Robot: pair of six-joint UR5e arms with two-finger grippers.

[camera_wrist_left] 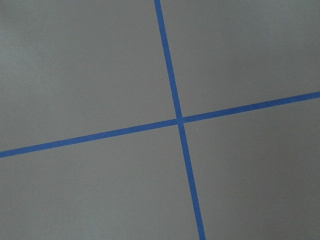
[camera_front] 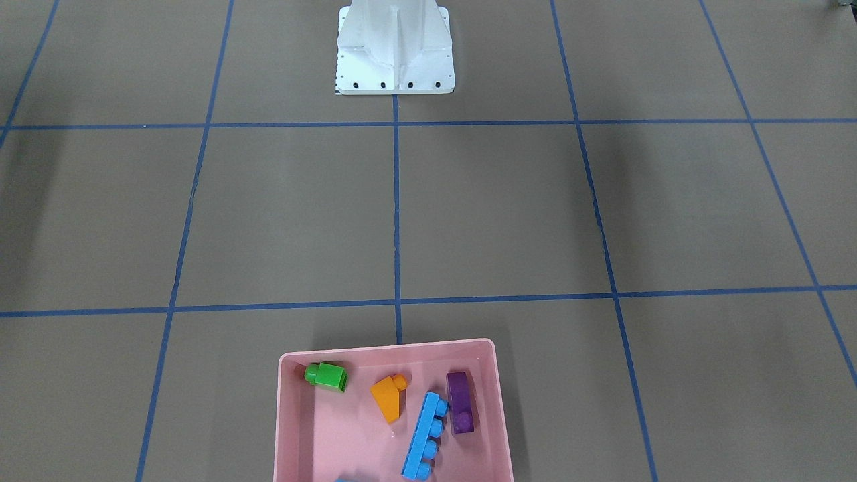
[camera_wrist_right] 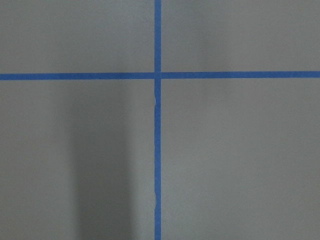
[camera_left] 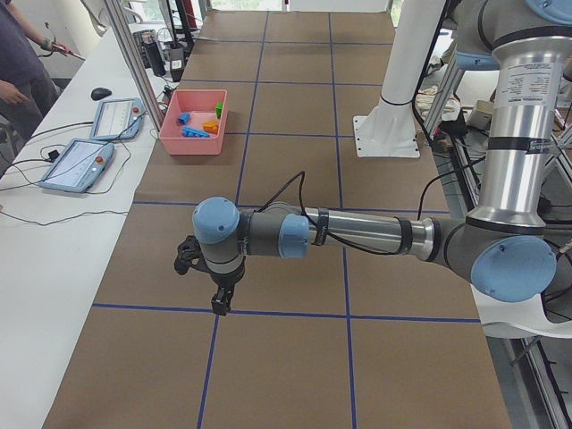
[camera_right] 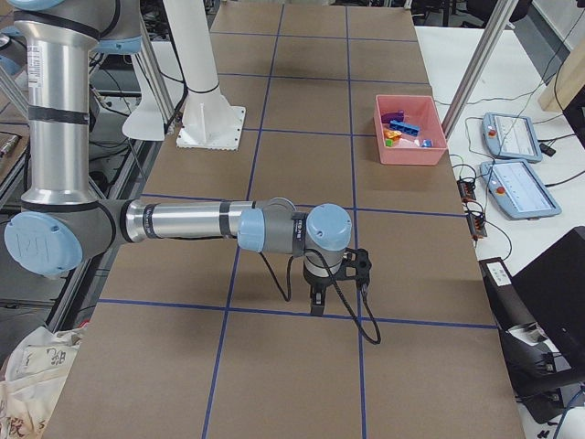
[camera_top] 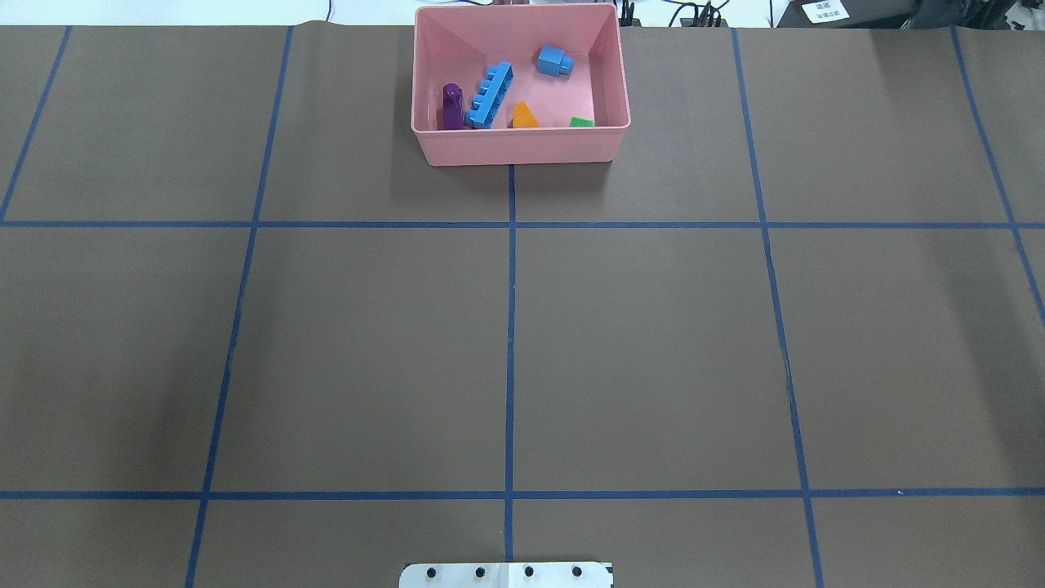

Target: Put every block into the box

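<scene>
All five blocks lie inside the pink box [camera_top: 522, 147], which sits at 12 o'clock on the table [camera_top: 653, 343] in the overhead view, across the centre tape line [camera_top: 510, 327]. In it are the purple block [camera_top: 451, 102] at the 9 o'clock wall, the long light-blue block [camera_top: 490, 95] just beside it with its long axis running from 7 to 1 o'clock, the orange block [camera_top: 524, 117] and the green block [camera_top: 581, 122] against the near wall, and the small blue cube [camera_top: 555, 61] towards the far side.

The left pincer [camera_left: 219, 304] hangs over the table well apart from the box, which lies at about 12 o'clock from it in the left side view. The right pincer [camera_right: 316, 306] hangs likewise, with the box at about 1 o'clock in the right side view. Neither arm looks clearly nearer. I cannot tell whether either pincer is open or closed, and nothing shows in them. By my judgement the task is done and no further pick is called for
</scene>
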